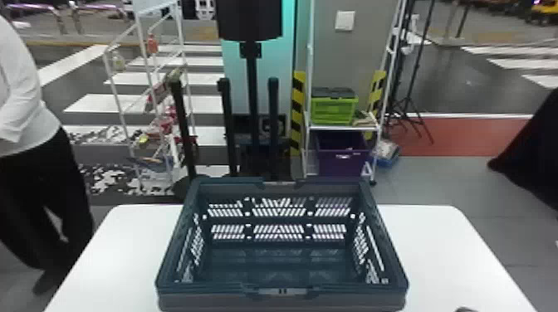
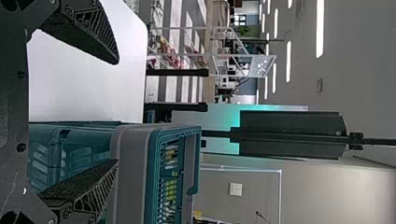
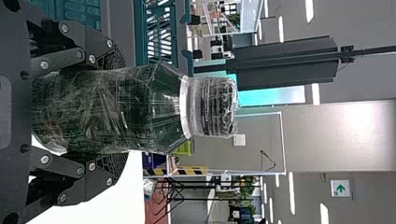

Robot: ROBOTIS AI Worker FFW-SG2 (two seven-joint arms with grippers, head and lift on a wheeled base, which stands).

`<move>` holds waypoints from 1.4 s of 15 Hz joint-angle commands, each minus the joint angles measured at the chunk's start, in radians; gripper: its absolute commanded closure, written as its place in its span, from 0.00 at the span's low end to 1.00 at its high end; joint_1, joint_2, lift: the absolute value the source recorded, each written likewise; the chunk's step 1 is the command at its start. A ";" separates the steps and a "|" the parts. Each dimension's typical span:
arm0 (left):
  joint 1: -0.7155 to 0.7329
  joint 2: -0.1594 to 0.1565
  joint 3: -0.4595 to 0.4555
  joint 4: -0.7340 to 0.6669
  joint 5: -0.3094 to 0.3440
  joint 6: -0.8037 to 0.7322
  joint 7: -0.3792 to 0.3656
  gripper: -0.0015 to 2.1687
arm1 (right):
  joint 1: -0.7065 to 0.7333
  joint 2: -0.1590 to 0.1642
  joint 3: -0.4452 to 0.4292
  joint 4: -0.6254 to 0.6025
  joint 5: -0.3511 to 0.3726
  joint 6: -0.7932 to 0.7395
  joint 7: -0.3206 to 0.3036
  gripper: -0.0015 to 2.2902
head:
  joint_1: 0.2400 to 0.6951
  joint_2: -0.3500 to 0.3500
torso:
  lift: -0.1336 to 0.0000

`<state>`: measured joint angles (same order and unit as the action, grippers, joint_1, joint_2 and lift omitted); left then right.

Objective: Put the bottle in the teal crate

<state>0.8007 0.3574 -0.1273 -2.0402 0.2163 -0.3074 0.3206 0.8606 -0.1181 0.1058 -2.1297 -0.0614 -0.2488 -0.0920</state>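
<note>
Since the right tool clasps the upright bottle beside the teal crate and the left tool gapes empty, the grasp looks done, the carry next, calling for height enough to clear the side, then lowering and release.

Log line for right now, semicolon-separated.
right end effector: shut on upright bottle; left end effector: open; teal crate: on table; bottle: outside crate

Bright ceiling strips, teal glow
</note>
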 commanded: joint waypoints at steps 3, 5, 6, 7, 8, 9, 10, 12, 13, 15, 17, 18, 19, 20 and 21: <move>0.000 0.000 0.000 0.000 0.000 0.000 0.000 0.06 | 0.000 0.000 0.000 -0.006 0.000 0.000 0.000 0.90 | 0.57 0.50 | 1.00; 0.000 0.000 0.000 0.000 0.000 0.000 0.000 0.06 | 0.000 0.000 0.000 -0.009 0.000 0.003 0.000 0.90 | 0.57 0.50 | 1.00; 0.000 0.000 0.000 0.000 0.000 0.000 0.000 0.06 | 0.000 0.000 0.000 -0.010 0.000 0.003 0.000 0.90 | 0.57 0.50 | 1.00; 0.000 0.000 0.000 0.000 0.000 -0.003 0.000 0.06 | 0.000 0.000 0.000 -0.010 0.000 0.003 0.000 0.90 | 0.57 0.50 | 1.00; 0.002 0.000 0.000 0.000 0.000 -0.003 0.000 0.06 | 0.000 -0.002 0.000 -0.012 0.000 0.003 0.000 0.90 | 0.57 0.50 | 1.00; 0.002 0.000 0.000 0.002 0.000 -0.003 0.000 0.06 | 0.000 -0.002 0.000 -0.016 0.000 0.003 0.000 0.91 | 0.57 0.50 | 1.00; 0.000 0.000 0.000 0.002 0.000 -0.003 0.000 0.06 | -0.003 -0.002 0.000 -0.030 0.000 0.015 0.000 0.90 | 0.57 0.50 | 1.00; 0.000 0.000 0.000 0.002 0.000 -0.003 0.000 0.06 | -0.015 -0.003 0.000 -0.070 0.003 0.064 0.000 0.90 | 0.57 0.50 | 1.00; 0.000 0.002 0.000 0.002 0.000 -0.003 0.000 0.06 | -0.026 -0.006 0.000 -0.101 0.005 0.107 0.000 0.91 | 0.57 0.50 | 1.00; 0.003 0.000 0.000 0.005 0.000 -0.003 0.000 0.06 | -0.060 -0.008 0.000 -0.156 0.012 0.208 0.000 0.90 | 0.57 0.50 | 1.00; 0.008 0.000 0.000 0.006 0.002 -0.006 -0.002 0.06 | -0.123 -0.009 0.009 -0.214 0.020 0.356 0.000 0.90 | 0.57 0.50 | 1.00; 0.009 0.000 0.002 0.005 0.002 -0.009 0.000 0.06 | -0.153 -0.009 0.020 -0.233 0.021 0.417 0.000 0.90 | 0.57 0.50 | 1.00; 0.012 0.000 0.006 0.005 0.002 -0.009 -0.002 0.06 | -0.198 -0.009 0.037 -0.249 0.034 0.503 0.000 0.90 | 0.57 0.50 | 1.00; 0.015 0.000 0.009 0.005 0.002 -0.012 -0.002 0.06 | -0.239 -0.008 0.051 -0.265 0.046 0.586 0.000 0.90 | 0.57 0.50 | 1.00; 0.015 0.000 0.011 0.006 0.002 -0.012 -0.002 0.06 | -0.291 -0.009 0.069 -0.272 0.048 0.675 0.000 0.90 | 0.57 0.50 | 1.00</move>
<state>0.8142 0.3574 -0.1199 -2.0351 0.2175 -0.3185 0.3190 0.6337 -0.1268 0.1528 -2.3865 -0.0218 0.3093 -0.0920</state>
